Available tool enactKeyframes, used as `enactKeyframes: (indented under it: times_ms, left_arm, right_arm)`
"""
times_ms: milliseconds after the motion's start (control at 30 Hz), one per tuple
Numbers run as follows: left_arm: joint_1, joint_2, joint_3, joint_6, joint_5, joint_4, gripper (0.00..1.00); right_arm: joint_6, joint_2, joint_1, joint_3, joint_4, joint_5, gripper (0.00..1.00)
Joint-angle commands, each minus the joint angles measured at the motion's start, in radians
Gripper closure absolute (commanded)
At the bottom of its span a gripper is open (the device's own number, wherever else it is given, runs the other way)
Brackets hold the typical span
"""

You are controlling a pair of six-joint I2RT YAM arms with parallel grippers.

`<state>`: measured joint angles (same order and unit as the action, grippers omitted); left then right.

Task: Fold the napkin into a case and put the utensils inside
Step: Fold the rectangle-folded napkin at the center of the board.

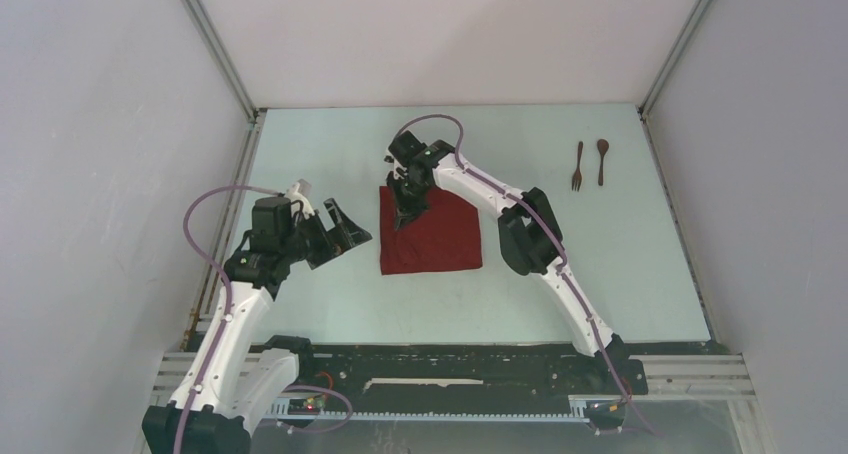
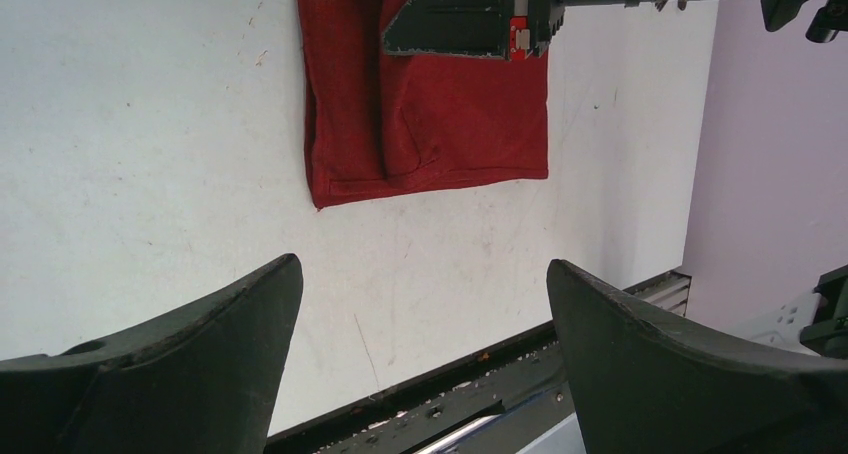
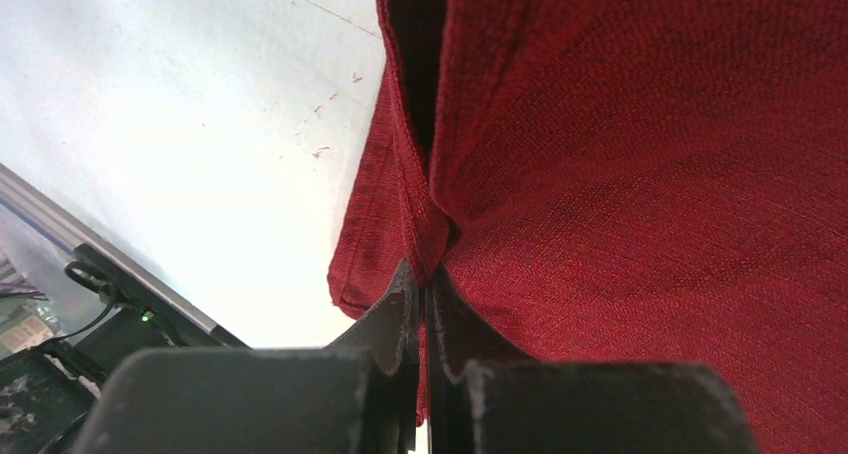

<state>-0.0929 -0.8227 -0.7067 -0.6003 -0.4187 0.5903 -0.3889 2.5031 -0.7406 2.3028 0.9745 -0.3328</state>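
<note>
Plainly, fork and spoon lie outside the napkin, perhaps half folded.

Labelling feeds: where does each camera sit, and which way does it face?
Top external: high behind the robot, looking down at the table; left arm, right arm, napkin, fork, spoon show.
Left wrist: on the left arm, facing the napkin across the table; open left hand frames it.
Right wrist: close to the napkin; right hand shut on a fold.
Shared: all see the napkin.
</note>
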Motion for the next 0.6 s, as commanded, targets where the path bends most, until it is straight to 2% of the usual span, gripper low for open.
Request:
enactKeyframes:
  times_ms: [0,567]
  left_arm:
    - [0.009,0.006,-0.014,0.025,-0.011,-0.01,0.0]
    - [0.018,0.001,-0.004,0.023,-0.013,-0.014,0.0]
  right_arm:
    - [-0.036,0.006,-0.002,0.009,-0.047,-0.073,1.0]
    - [-0.06,0.046,0.013,0.018,-0.067,-0.103,1.0]
